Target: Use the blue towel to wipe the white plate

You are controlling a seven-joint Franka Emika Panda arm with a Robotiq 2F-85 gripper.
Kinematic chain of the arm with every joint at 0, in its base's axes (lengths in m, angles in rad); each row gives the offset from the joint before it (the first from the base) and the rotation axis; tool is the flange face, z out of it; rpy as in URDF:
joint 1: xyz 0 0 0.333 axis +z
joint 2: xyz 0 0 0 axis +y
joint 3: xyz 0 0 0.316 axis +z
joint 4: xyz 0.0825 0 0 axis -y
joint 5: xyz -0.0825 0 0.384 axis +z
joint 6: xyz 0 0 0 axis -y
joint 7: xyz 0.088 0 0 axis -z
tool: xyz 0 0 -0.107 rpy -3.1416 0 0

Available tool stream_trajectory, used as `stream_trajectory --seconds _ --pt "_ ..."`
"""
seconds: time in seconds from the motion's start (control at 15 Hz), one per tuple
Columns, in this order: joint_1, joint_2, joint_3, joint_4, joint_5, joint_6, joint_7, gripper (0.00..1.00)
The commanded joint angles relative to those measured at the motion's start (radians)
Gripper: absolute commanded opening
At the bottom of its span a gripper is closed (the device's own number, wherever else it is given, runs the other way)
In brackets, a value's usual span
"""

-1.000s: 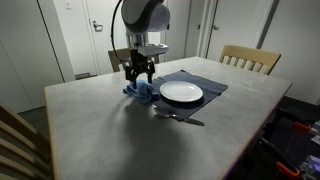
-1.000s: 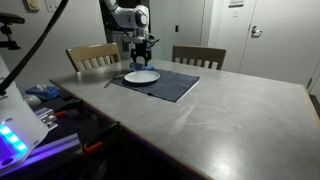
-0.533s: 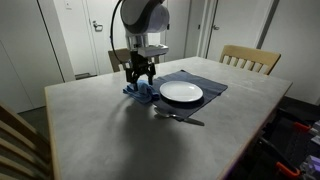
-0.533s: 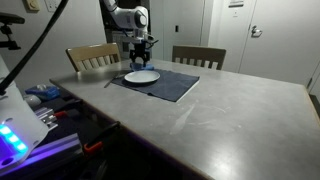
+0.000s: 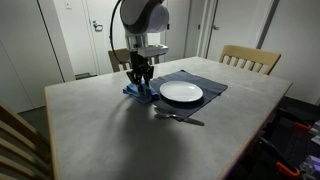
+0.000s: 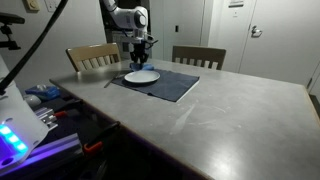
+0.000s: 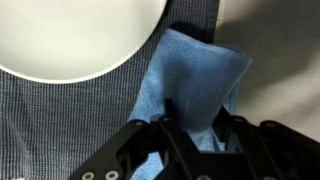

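The scene is softly lit; a faint shadow is cast on the worktop (image 5: pixel 105 122), and the claw (image 7: pixel 197 120) is blurred.

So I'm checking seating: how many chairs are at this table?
3. One chair stands behind the arm, a second chair along the adjacent side, and a slatted chair back in the near corner. More may be out of view.

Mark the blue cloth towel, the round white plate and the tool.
blue cloth towel (image 7: pixel 200 70): wrist view, middle of its flat part.
round white plate (image 7: pixel 70 35): wrist view, its bare face.
tool (image 5: pixel 141 86): in an exterior view, midway between its fingertips.
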State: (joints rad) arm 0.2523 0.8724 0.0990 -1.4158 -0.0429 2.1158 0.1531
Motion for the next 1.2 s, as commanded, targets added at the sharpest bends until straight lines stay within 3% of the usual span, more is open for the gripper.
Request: stream_trajectory --seconds 0.0,0.2,1.13 --pt "0.009 0.002 -0.006 0.009 -0.001 -0.023 -0.003 0.12" --pt "0.015 -0.008 -0.007 0.000 -0.008 -0.022 -0.005 0.00" --pt "0.067 -0.122 -0.023 -0.089 -0.119 -0.013 0.007 0.02"
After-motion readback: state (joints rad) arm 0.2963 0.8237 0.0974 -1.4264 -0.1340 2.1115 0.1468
